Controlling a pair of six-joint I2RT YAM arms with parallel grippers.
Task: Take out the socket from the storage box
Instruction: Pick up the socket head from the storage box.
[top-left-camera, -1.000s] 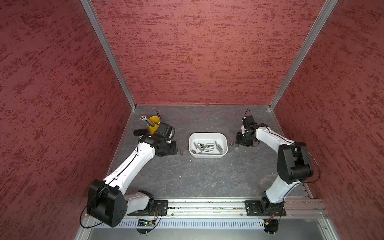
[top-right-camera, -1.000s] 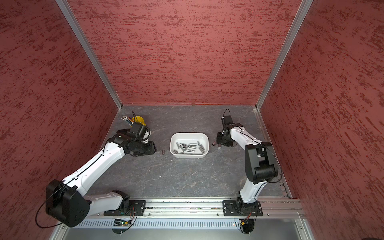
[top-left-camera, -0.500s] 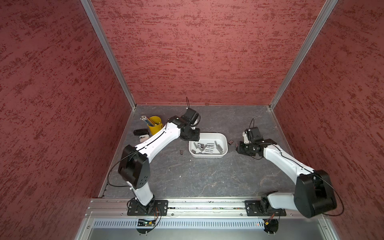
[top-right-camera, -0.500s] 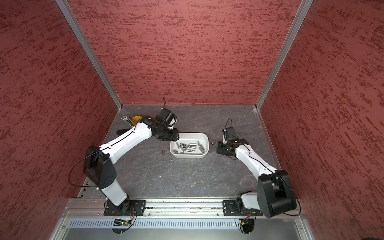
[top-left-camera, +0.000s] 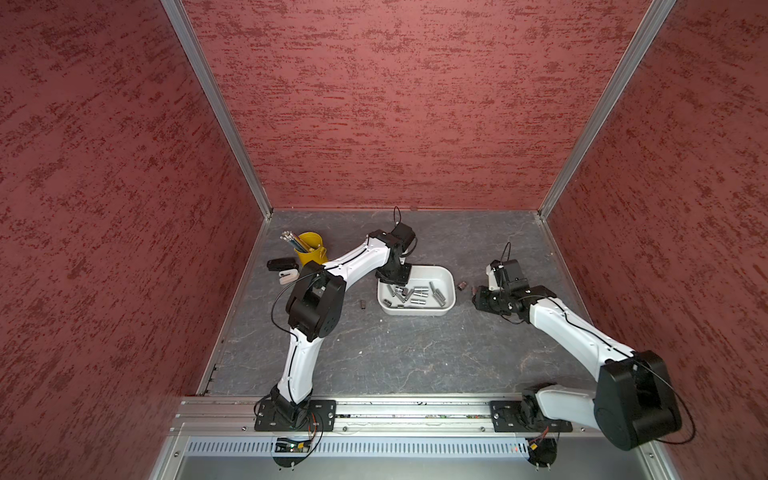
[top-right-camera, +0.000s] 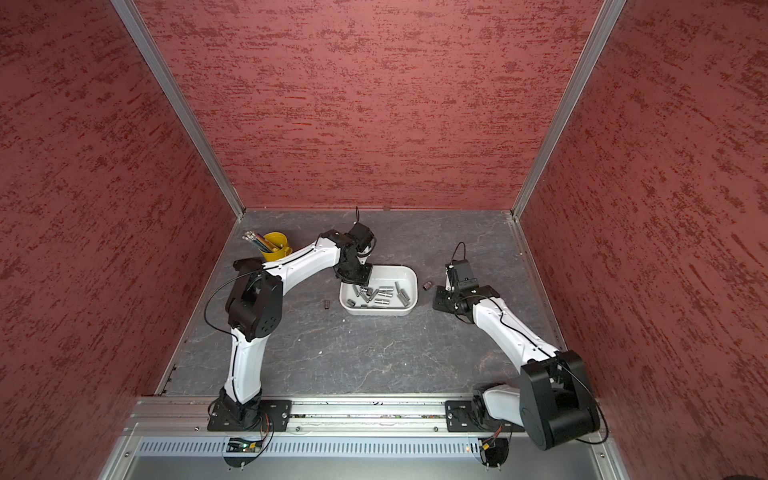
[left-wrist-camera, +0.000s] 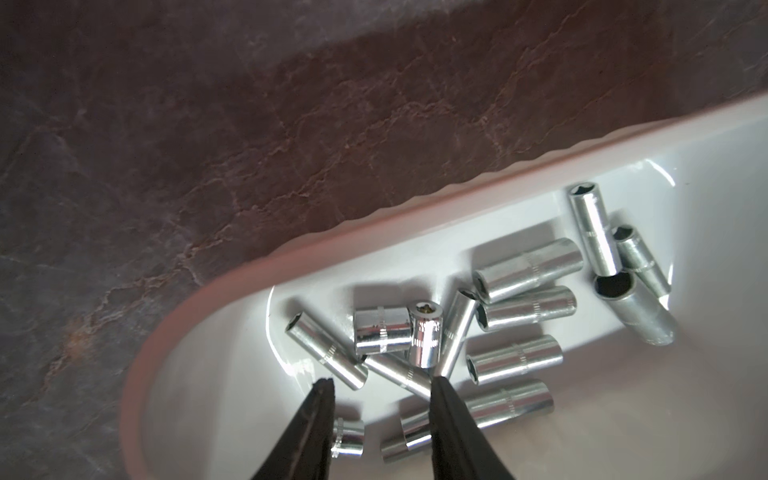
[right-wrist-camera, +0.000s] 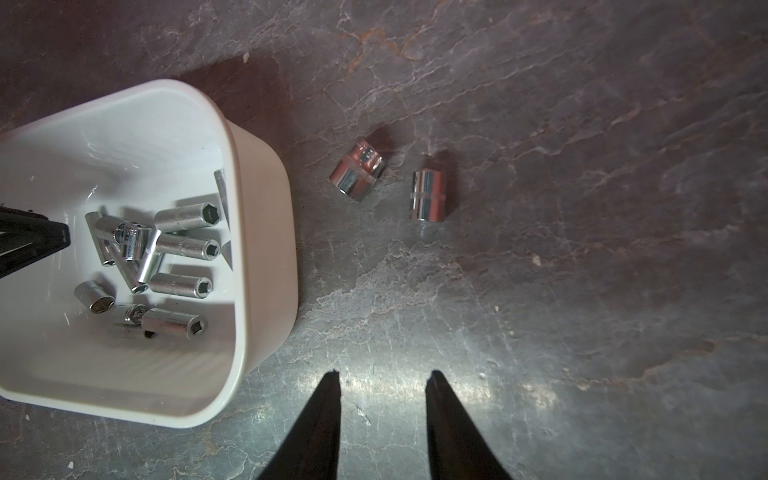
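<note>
**Over the box's rounded end: parted jaws, crowded sockets**

Inside the storage box (left-wrist-camera: 374, 216), the left gripper (left-wrist-camera: 380, 380) hangs with its jaws apart and nothing between them, tips just above the heap. The likeliest target, as I judge it, is the long socket (left-wrist-camera: 326, 351). It lies flat on the box floor with its long axis on a diagonal, hex mouth toward the rounded end wall and plain end just inside one fingertip. That axis sits oblique to the closing line, so the jaws may pinch it off-square, and the smooth chrome could swivel or squirt free.

A second long socket (left-wrist-camera: 399, 374) lies across the gap, and a stubby socket (left-wrist-camera: 424, 334) leans on the pile. Closing here could catch two at once or send the stubby one rolling. Nothing braces the light box, so it might slide.

The right gripper (right-wrist-camera: 383, 374) is spread and empty over the table (right-wrist-camera: 582, 291), near a loose socket (right-wrist-camera: 357, 172) outside the box.
</note>
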